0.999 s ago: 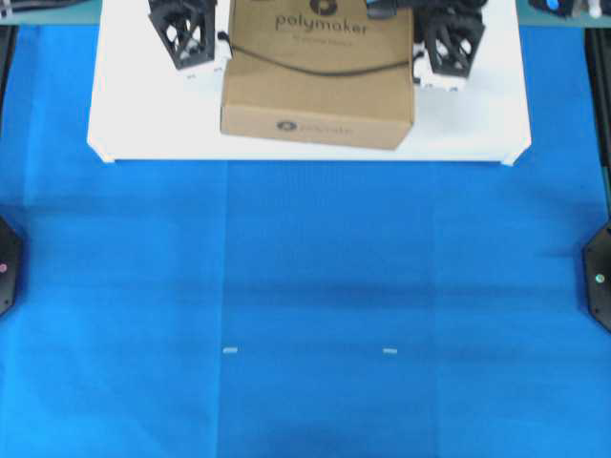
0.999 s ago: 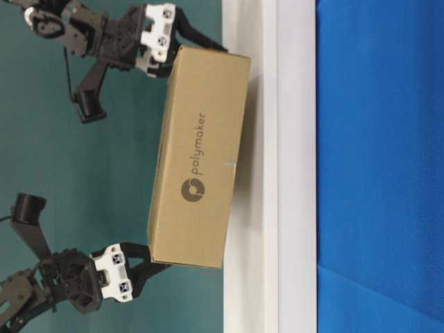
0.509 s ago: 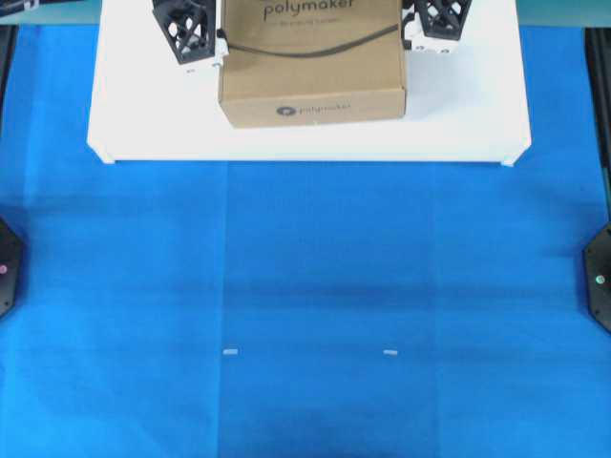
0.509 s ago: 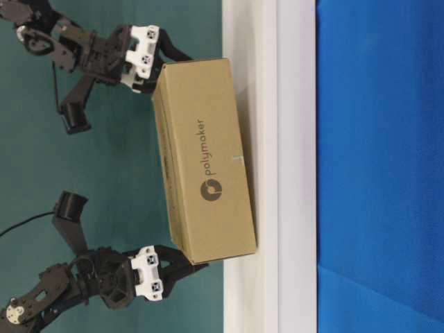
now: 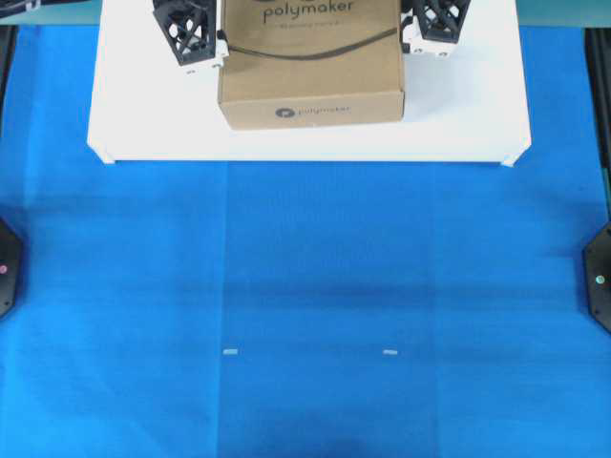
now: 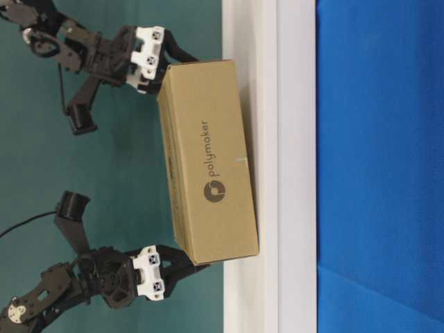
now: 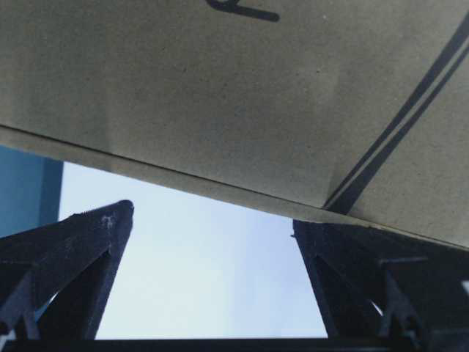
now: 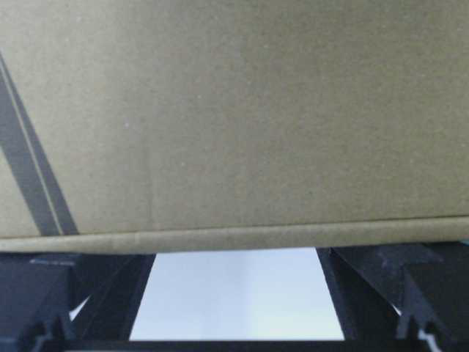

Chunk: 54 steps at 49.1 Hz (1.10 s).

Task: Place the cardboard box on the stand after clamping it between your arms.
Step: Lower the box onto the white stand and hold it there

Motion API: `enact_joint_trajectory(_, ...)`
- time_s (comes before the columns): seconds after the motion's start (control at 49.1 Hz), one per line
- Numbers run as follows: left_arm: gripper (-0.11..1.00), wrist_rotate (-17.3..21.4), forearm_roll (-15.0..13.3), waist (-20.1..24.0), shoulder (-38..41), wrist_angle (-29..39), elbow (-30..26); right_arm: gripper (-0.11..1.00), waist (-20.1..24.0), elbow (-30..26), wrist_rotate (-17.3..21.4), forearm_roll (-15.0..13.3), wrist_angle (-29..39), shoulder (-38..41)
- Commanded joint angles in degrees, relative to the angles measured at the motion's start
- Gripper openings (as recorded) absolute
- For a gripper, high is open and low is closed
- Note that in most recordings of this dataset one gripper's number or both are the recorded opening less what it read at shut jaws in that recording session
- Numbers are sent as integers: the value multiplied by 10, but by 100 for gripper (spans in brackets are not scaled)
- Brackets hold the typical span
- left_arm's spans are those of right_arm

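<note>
The left gripper (image 5: 191,33) and the right gripper (image 5: 437,24) have their jaws wide apart, facing each other.

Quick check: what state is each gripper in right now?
Left gripper: open, fingers pressed against the cardboard box's side, nothing between them.
Right gripper: open, pressed against the box's opposite side.

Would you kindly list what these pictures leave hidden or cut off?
- Overhead view: the cardboard box and the stand are cut off by the top edge, as is much of each pincer.
- Table-level view: the box hides whether its far edge rests on the stand.
- Right wrist view: the box blocks the pincer tips, so contact is unclear.
</note>
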Motion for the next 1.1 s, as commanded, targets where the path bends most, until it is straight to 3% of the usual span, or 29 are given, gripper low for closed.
enact_joint_trajectory(0.0, 87, -18, -13, -31, -5, -38, -69, 98, 33, -12, 14, 66, -36, -5)
enact_joint_trajectory(0.469, 87, -26, -13, -31, -4, -39, -23, 98, 30, 40, -8, 58, -80, 6)
enact_joint_trajectory(0.876, 87, -14, -13, -15, -34, -62, 42, 98, -2, 47, -11, 55, -59, -1)
enact_joint_trajectory(1.08, 87, -2, -13, -7, -37, -70, 47, 98, -11, 62, -10, 55, -57, -11)
